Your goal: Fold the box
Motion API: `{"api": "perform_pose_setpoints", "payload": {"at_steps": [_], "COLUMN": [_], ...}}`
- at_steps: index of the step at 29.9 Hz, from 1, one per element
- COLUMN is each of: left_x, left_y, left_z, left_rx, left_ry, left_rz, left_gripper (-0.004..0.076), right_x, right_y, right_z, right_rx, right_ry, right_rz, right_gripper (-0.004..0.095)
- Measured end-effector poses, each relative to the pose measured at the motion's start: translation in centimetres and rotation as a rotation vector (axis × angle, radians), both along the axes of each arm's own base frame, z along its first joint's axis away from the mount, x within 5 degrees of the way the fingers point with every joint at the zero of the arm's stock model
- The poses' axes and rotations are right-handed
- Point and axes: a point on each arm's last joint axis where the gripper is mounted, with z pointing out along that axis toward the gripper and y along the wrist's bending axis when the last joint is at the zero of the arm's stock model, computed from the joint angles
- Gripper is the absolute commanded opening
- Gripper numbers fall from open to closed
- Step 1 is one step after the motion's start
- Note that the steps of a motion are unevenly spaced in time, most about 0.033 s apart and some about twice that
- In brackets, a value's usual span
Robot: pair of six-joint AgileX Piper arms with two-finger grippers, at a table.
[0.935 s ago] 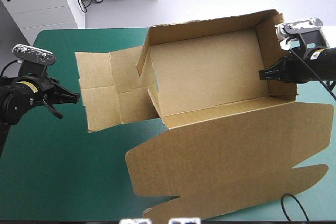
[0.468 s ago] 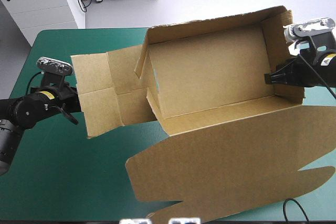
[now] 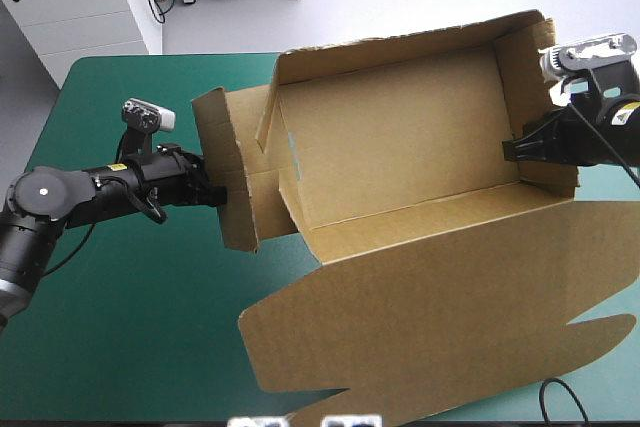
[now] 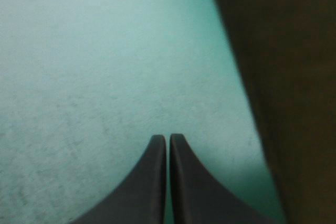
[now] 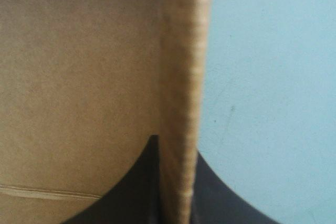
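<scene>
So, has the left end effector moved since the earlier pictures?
Yes. The left end effector has gone from near the table's left edge inward, against the box's left flap, now raised.

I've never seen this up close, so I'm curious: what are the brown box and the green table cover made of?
The box looks like corrugated cardboard, plain brown and matte: its cut edge in the right wrist view is thick and rough. The teal-green cover seems a soft matte mat, perhaps rubber or felt; faint speckles, no shine.
</scene>
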Motion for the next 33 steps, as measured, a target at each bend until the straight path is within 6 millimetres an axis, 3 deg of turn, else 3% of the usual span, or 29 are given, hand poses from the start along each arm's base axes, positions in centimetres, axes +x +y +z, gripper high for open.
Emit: {"api": "perform_pose_setpoints", "payload": {"at_steps": [11, 33], "left_x": [-1.5, -2.7], "left_y": [-1.7, -2.5], "left_z": [1.9, 4.0], "left_rx": [-0.254, -0.433], "left_ry": [-0.014, -0.04], "left_rz": [-0.219, -0.367], "left_gripper": [0.0009, 0.001], "right_x": [0.9, 1.0], "right_y": [0.0, 0.0], "right_z": [-0.6, -0.6], "right_rx": [-0.001, 0.006], "right_ry": [0.028, 0.033], "right_rz": [-0.001, -0.006], "right_gripper": [-0.0019, -0.0017]}}
